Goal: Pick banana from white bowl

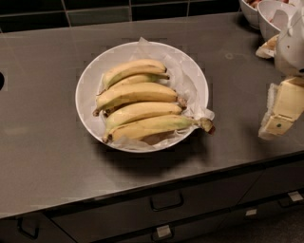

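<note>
The white bowl [90, 71] is wide and shallow, lined with crinkled white paper, and sits in the middle of the dark counter. Several yellow bananas lie side by side in it. The banana [137, 92] is the thick curved one in the middle of the row, with a dark tip at its left end. In front of it lie two more bananas, and the frontmost one has a long dark stem stub [207, 125] reaching over the rim. My gripper [281, 113] is cream-coloured and hangs at the right edge of the view, well right of the bowl and apart from it.
Smaller, deeper white bowls [268, 14] stand at the back right corner, just behind my arm. A dark tiled wall [95, 12] runs along the back. The counter's front edge [142, 187] has drawers with handles [166, 201] below it.
</note>
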You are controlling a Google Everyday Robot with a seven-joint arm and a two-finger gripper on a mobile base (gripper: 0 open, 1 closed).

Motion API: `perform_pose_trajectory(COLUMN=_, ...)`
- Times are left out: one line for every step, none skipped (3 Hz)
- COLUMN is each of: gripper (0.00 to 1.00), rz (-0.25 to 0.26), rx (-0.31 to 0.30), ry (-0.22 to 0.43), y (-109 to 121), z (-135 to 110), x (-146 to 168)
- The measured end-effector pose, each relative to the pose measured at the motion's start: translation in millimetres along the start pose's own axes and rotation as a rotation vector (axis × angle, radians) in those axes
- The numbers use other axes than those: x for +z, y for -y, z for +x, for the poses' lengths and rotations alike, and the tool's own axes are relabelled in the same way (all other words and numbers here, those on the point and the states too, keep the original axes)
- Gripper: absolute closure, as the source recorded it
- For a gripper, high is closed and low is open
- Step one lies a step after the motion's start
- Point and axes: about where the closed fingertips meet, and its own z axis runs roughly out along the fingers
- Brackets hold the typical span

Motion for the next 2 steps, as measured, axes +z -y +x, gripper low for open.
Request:
perform_pose_trajectory(gripper=0.0, rz=0.0, rx=0.0, ry=0.0, y=0, z=0, x=0)
perform_pose_trajectory(gripper=0.0, rz=-0.001, rx=-0.054, ry=0.03, y=9, z=-24, x=9)
